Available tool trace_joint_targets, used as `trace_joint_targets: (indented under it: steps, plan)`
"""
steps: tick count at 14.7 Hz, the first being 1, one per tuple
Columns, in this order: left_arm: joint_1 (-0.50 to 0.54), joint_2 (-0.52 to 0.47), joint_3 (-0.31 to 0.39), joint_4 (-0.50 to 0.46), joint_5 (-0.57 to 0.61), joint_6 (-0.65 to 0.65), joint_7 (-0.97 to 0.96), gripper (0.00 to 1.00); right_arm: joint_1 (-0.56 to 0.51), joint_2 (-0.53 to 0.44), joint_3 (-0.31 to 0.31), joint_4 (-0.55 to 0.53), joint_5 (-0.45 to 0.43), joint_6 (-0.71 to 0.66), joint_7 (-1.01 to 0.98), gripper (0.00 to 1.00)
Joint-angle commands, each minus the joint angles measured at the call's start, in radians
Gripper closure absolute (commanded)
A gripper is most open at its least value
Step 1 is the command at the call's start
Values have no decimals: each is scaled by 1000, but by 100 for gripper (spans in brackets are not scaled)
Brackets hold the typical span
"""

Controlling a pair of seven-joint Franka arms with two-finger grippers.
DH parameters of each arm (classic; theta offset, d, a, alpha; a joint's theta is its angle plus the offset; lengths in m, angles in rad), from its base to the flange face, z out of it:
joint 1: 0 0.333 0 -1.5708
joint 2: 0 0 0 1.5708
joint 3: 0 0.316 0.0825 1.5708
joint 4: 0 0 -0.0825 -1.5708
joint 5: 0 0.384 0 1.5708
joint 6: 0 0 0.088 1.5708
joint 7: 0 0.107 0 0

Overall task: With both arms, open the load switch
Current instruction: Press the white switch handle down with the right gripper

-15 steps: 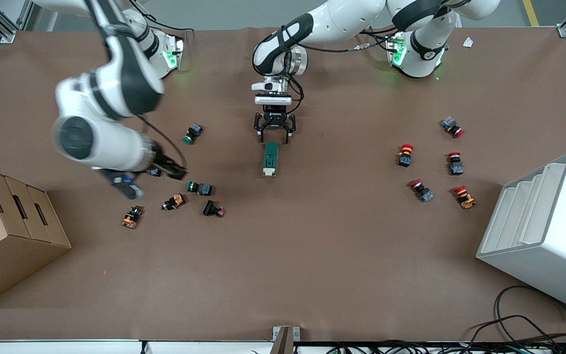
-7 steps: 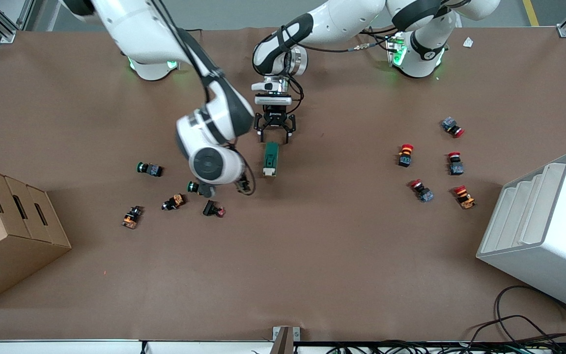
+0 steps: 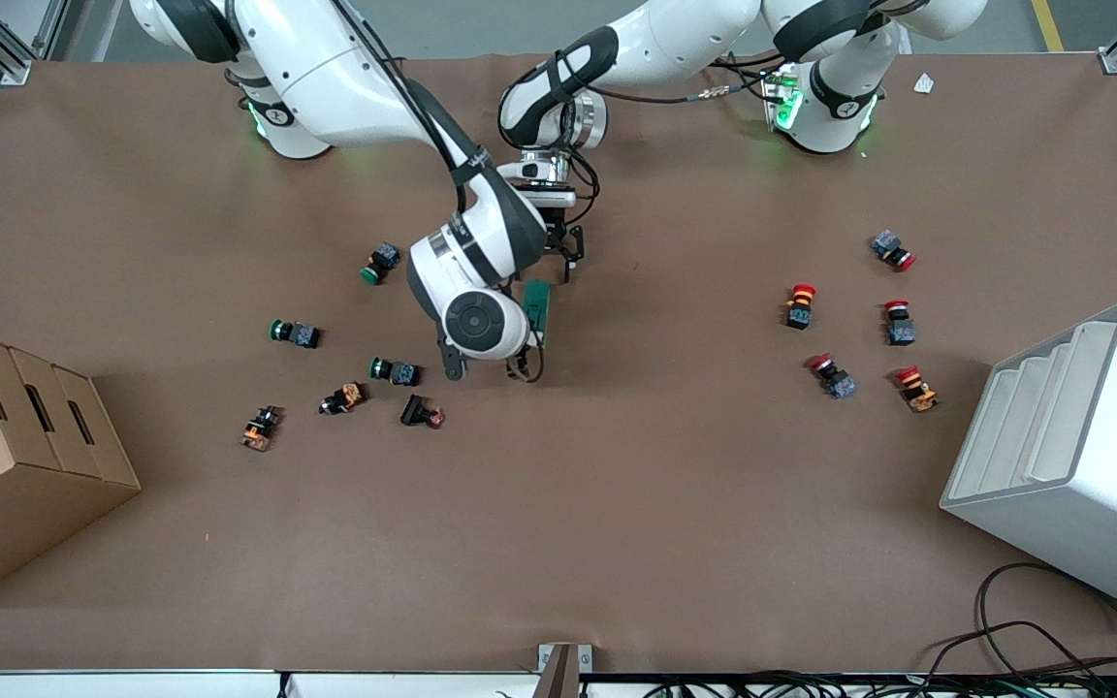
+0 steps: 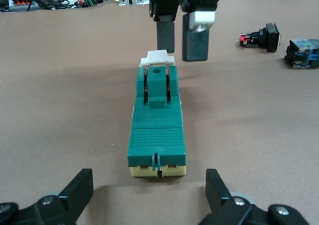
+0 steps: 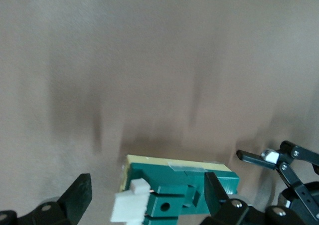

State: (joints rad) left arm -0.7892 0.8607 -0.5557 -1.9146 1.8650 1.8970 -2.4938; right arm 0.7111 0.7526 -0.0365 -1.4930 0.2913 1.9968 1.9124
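The load switch (image 3: 539, 302) is a dark-green block lying mid-table, its lever end covered in the front view by the right arm's wrist (image 3: 476, 325). In the left wrist view the switch (image 4: 157, 130) lies lengthwise with its white lever (image 4: 157, 59) at the end away from my left gripper (image 4: 149, 199). That gripper stands open just off the cream-coloured end, touching nothing. My right gripper (image 5: 147, 205) is open over the lever end (image 5: 130, 205), not closed on it. Its fingers (image 4: 196, 41) hang just above the lever.
Green and orange push buttons (image 3: 394, 370) lie toward the right arm's end, beside the switch. Red push buttons (image 3: 801, 305) lie toward the left arm's end. A cardboard box (image 3: 15, 456) and a white stepped rack (image 3: 1072, 456) stand at the table's two ends.
The right arm swung from over the green push buttons across to the load switch and now hangs over its lever end. The left arm and the switch have not moved.
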Motion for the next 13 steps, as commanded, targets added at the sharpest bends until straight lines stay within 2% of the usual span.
trace_joint_targets:
  steps: [1,3,13]
  plan:
    - [-8,26,7,6,14,-12,-8,1,19,7,-6,13,22,-22,28,0]
    - [-9,26,7,6,16,-12,-8,1,19,5,16,16,45,-44,25,0]
    - [-9,26,7,6,14,-22,-8,0,11,-33,24,25,49,-265,-61,0]
